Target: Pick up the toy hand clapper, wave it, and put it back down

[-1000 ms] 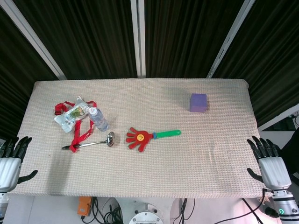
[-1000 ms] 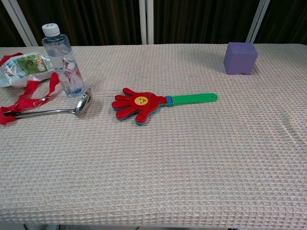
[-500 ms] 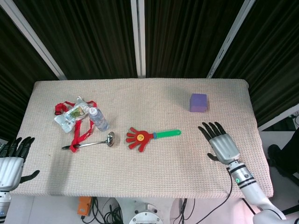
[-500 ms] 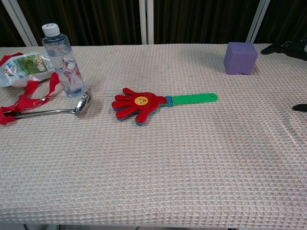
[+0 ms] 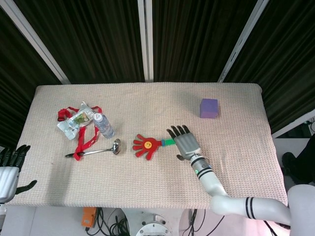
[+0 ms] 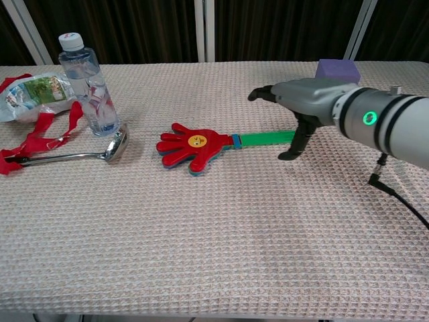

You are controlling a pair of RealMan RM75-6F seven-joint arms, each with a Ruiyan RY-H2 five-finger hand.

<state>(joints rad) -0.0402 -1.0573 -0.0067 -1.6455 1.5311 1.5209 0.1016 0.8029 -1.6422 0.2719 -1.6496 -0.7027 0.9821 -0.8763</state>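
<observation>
Half a second ago the right hand sat toward the right of the frame, well clear of the toy; now it has swept in toward the middle and hangs over the green handle of the toy hand clapper, fingers spread and holding nothing, thumb pointing down just beside the handle's far end in the chest view. That clapper lies flat on the table, near the centre of the frame, its red palm pointing to the left and the handle running right beneath the hand. At the lower left corner of the head view the left hand waits off the table edge, also spread and empty. Over at the left of the frame stand a water bottle, a ladle, a red strap and a crinkled packet, and a purple block sits at the upper right, half hidden behind the wrist in the chest view. From where I stand the grasp has not begun, and the handle looks thin and low against the woven cloth, so fingers closing from above could press it flat or skid it sideways rather than get under it; a pinch too near the tip might also let the heavier red end droop or twist once lifted, and a loose hold could fling it during the wave
</observation>
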